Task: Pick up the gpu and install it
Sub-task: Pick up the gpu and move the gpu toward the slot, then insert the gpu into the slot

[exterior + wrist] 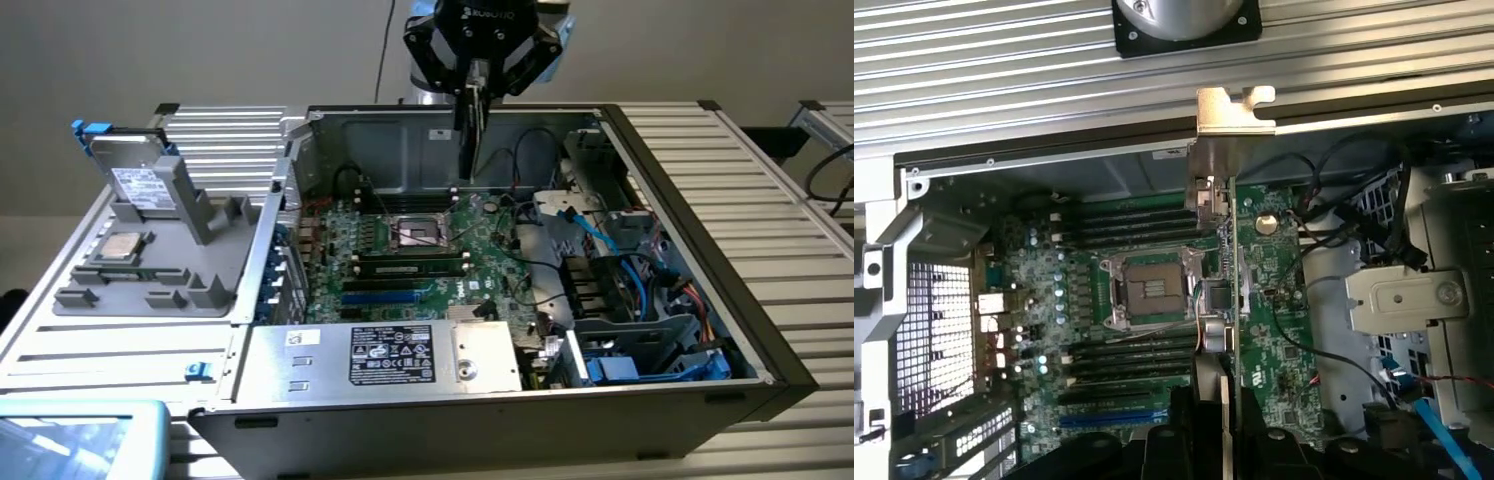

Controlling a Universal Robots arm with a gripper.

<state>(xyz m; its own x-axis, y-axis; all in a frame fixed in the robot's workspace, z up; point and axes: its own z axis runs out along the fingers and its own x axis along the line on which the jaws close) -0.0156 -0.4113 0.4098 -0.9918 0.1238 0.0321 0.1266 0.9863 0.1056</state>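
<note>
The gpu (pixel 466 130) hangs edge-down above the open computer case (pixel 667 200), with my gripper (pixel 477 78) shut on its upper end. Its lower end hovers over the far part of the green motherboard (pixel 400 255), near the processor socket (pixel 416 232). In the wrist view the gpu (pixel 1233 250) appears edge-on as a thin green strip. Its silver end bracket (pixel 1234 110) points toward the case wall, and my dark fingers (pixel 1189 440) clamp its near end. The card stands over the motherboard (pixel 1044 300) beside the socket (pixel 1149 290).
A grey parts tray (pixel 147 290) at the exterior view's left holds an upright silver hard drive (pixel 134 175) and a processor (pixel 123 245). Inside the case are the power supply (pixel 387 355), blue expansion slots (pixel 387 297), blue cables (pixel 587 235) and a drive cage (pixel 641 340).
</note>
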